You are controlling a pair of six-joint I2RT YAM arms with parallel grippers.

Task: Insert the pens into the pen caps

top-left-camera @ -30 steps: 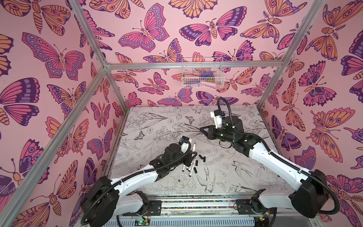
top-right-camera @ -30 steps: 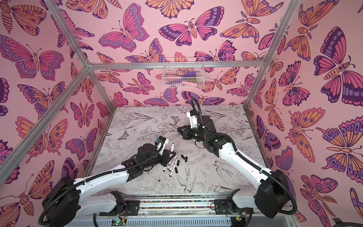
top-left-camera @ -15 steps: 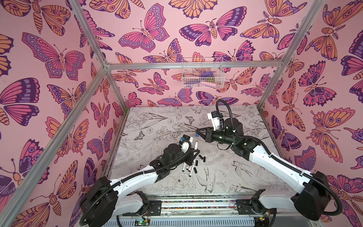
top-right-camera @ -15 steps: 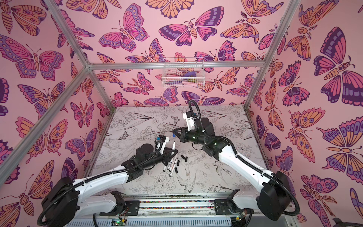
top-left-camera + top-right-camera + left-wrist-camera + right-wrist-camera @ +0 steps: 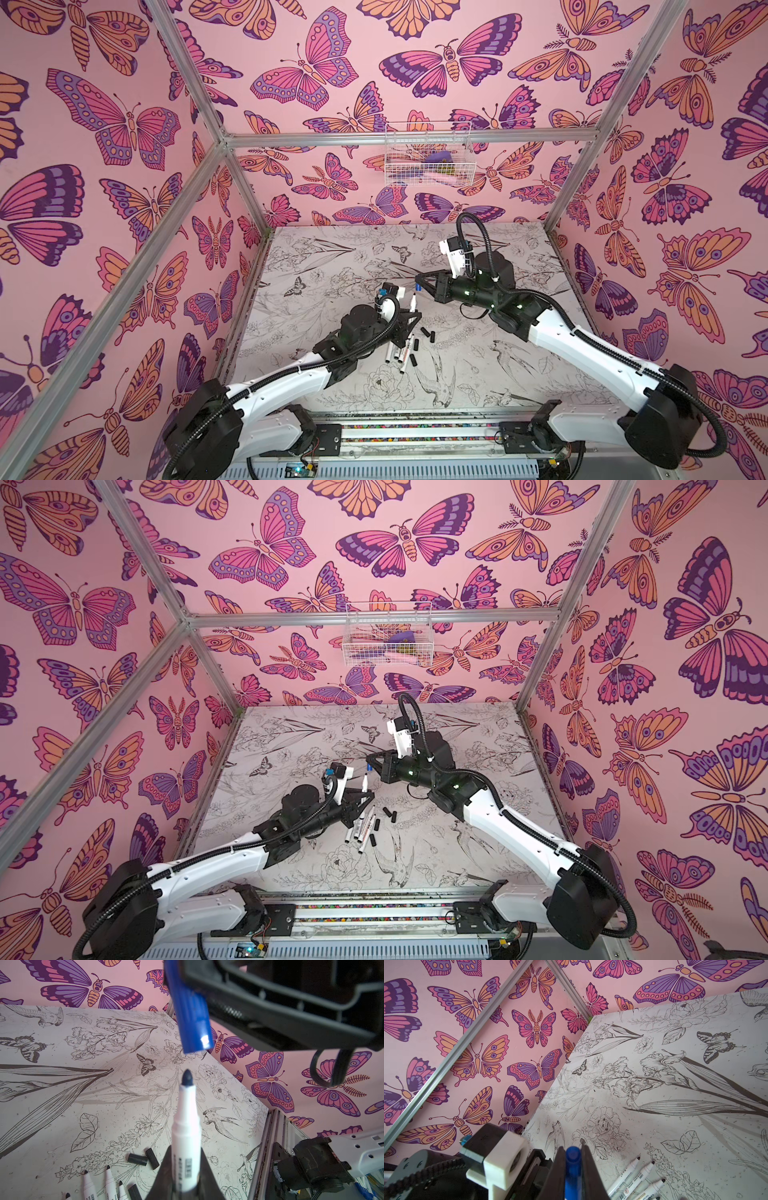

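Note:
My left gripper (image 5: 409, 318) is shut on a white pen (image 5: 187, 1126) and holds it clear of the table, dark tip up. My right gripper (image 5: 420, 286) is shut on the blue pen cap (image 5: 190, 1018). The cap's open end hangs a short gap from the pen's tip, roughly in line with it. In the right wrist view the blue cap (image 5: 572, 1165) sits between the two fingers. Several loose pens (image 5: 399, 353) and black pen caps (image 5: 428, 333) lie on the table beside the left gripper. The same black caps (image 5: 137, 1159) show in the left wrist view.
A white wire basket (image 5: 428, 162) hangs on the back wall. Aluminium frame posts (image 5: 245, 187) stand at the table's corners. The flower-printed table (image 5: 332, 257) is walled on three sides by butterfly panels. The left arm's wrist camera block (image 5: 500, 1159) sits close beside my right gripper.
My right gripper has moved left with the blue cap, towards the pen held by my left gripper. The left gripper has lifted its pen slightly.

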